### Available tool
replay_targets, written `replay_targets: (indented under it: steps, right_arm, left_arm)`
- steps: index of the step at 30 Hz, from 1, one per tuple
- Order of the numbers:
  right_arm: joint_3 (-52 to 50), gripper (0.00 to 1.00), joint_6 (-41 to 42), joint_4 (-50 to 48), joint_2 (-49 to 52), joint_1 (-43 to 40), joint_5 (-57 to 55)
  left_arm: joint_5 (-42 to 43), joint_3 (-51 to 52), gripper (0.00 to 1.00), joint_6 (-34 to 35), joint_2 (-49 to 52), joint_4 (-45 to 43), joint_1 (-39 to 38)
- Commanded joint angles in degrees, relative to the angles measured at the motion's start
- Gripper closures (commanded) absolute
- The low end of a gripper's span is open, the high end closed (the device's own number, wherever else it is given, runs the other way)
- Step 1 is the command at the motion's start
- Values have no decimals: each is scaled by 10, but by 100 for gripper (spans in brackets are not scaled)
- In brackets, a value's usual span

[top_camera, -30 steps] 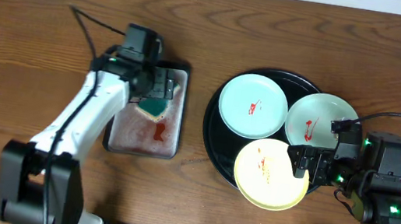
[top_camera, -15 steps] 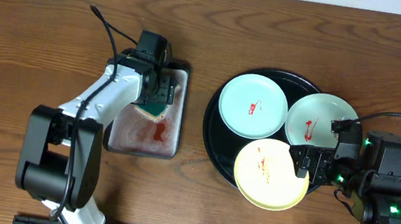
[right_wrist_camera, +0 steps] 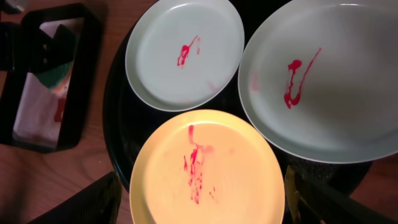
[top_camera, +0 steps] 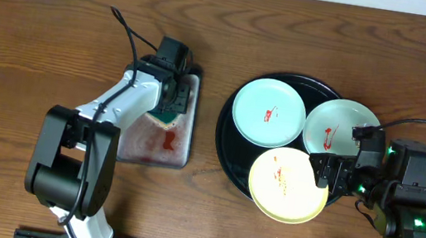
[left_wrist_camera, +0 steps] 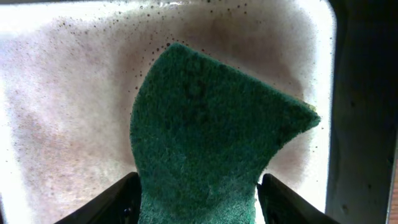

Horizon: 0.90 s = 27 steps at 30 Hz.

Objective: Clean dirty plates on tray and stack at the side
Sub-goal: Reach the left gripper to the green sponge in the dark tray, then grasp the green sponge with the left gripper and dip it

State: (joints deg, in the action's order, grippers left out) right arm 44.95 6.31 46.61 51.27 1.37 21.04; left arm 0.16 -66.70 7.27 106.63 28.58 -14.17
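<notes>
Three plates lie on the round black tray (top_camera: 225, 129): a mint plate (top_camera: 269, 113) at the left, a mint plate (top_camera: 337, 128) at the right, and a yellow plate (top_camera: 287, 184) in front, overhanging the rim. Each has a red sauce smear. In the right wrist view they show as mint (right_wrist_camera: 185, 53), mint (right_wrist_camera: 317, 81) and yellow (right_wrist_camera: 208, 168). My right gripper (right_wrist_camera: 199, 202) is open above the yellow plate's right part (top_camera: 324, 172). My left gripper (left_wrist_camera: 198, 202) is closing on a green sponge (left_wrist_camera: 205, 130) over the metal tray (top_camera: 167, 100).
The rectangular silver-grey metal tray (top_camera: 142, 147) sits left of the black tray, wet, with a red smear (top_camera: 169, 139) on it. It also shows in the right wrist view (right_wrist_camera: 43, 81). A black cable trails from the left arm over the wooden table (top_camera: 23, 42).
The left arm's lower links have swung to the right while its gripper came down to the sponge over the metal tray. The right arm and plates have not moved.
</notes>
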Motion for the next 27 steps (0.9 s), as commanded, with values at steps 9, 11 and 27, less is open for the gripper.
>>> replay_targets:
  steps: [9,11,27]
  right_arm:
    - [10,24,-6,-6,1,6,2]
    - [10,24,-6,-6,1,6,2]
    - [10,24,-6,-5,1,6,2]
  left_arm:
    - [-11,17,79,5,5,5,-3]
    - [-11,20,91,6,5,14,-3]
    - [9,20,60,61,-48,30,20]
